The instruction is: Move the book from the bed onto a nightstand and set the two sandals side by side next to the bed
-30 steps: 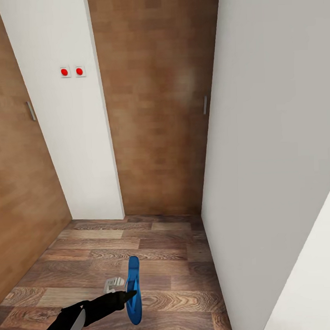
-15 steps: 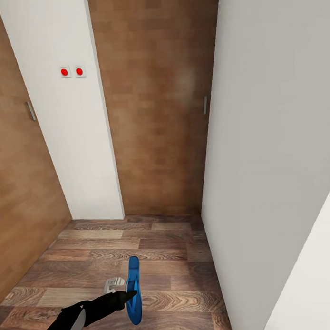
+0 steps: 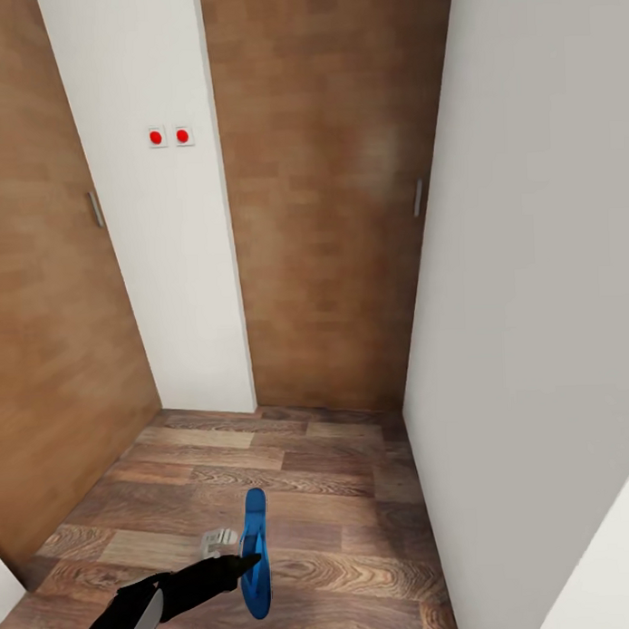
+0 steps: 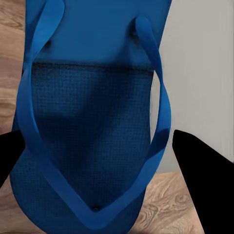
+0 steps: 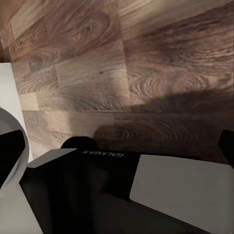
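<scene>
- the left gripper is gripping one blue sandal at about 6 o'clock in the head view, low over the wood-plank floor; the jaws are closed on it.
- the sandal is hanging on edge, sole vertical and its long axis running from 6 toward 12 o'clock, likely because it is pinched across its width, which keeps it clear of the floor while the robot is travelling.
- in the left wrist view the sandal is sitting between the two dark fingers, its strap side facing the camera; the strap is reading blue here, not white.
- the robot is facing a corner: a white wall panel with two red buttons at 11 o'clock, a tan wooden door at 12 o'clock, another door at 9 o'clock, and a white wall at 3 o'clock.
- the right wrist view is looking down at floor planks and part of the robot's own body; i cannot tell whether the right jaws are open or closed.
- judging from this, the robot is carrying the sandal toward the bed, and setting it down is not yet done.
</scene>
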You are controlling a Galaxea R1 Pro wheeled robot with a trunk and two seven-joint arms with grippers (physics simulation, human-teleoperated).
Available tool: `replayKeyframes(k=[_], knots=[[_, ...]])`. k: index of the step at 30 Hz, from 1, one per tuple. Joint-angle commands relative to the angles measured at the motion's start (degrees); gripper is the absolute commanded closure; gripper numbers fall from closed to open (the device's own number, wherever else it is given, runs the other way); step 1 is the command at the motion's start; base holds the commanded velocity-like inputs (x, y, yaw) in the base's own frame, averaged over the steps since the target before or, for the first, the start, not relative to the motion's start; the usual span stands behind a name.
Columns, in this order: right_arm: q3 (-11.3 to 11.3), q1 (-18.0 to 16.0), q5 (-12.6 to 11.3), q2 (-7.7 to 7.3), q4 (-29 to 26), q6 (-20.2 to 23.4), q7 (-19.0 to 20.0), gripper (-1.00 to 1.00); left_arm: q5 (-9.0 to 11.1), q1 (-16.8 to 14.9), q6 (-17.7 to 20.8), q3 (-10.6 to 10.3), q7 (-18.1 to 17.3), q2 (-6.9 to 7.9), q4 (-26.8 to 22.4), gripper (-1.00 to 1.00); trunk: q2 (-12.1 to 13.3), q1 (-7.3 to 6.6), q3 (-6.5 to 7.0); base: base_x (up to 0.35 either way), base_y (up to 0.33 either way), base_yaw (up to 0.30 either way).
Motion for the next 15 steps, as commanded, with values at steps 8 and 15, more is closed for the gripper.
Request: replayKeyframes(k=[8,15], knots=[[-0.08,-0.01,-0.27,0.0,-0.06,0.39,0.05,-1.0,0.41,-0.04,0.56,0.09,-0.19,-0.01,0.02,1.0,-0.02,-0.01,-0.23,0.0,0.0,0.274],[-0.08,-0.01,-0.27,0.0,-0.06,0.39,0.05,-1.0,0.41,-0.04,0.56,0.09,-0.19,-0.01,0.02,1.0,-0.02,-0.01,-0.29,0.0,0.0,0.277]])
